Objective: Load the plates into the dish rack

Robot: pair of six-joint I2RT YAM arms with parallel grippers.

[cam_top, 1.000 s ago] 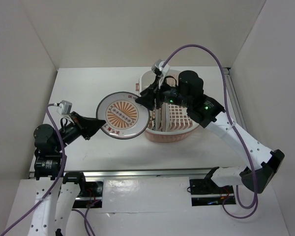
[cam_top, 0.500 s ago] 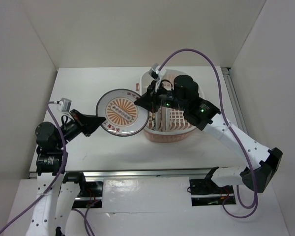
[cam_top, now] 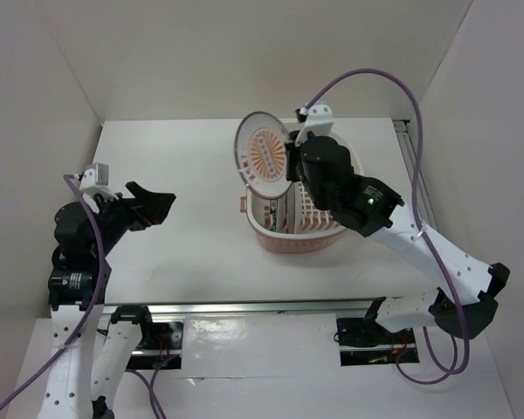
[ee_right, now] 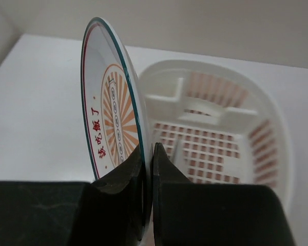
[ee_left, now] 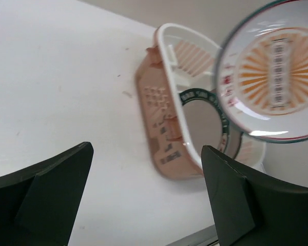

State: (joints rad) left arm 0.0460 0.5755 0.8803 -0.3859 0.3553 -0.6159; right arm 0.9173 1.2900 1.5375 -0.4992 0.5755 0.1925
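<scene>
Item: orange sunburst plate [cam_top: 265, 157], being carried on edge, face turning toward 9 o'clock, rim tilting slightly; it is hanging above the 11 o'clock rim of the dish rack [cam_top: 288, 243], and its lower edge is not reaching the grid in the right wrist view. Right gripper [cam_top: 290, 168]: jaws are pinching narrowly on the plate's rim at its 3 o'clock edge, one finger pressing each face. Dish rack: sitting on the desk [cam_top: 183, 157] toward the 3 o'clock side, its oval rim running close to the desk's 12 o'clock edge; the pinkish grid is showing uncovered across the rack's 3 o'clock half. Green-rimmed plate [ee_left: 200, 118]: standing upright in a slot at the rack's 9 o'clock end, just inside the wall. Left gripper [cam_top: 164, 206]: hovering at the desk's 9 o'clock side, jaws spreading wide and holding nothing, pointing toward the rack. A broad stretch of white desk is lying between this gripper and the rack's 9 o'clock wall, the two being well apart.
</scene>
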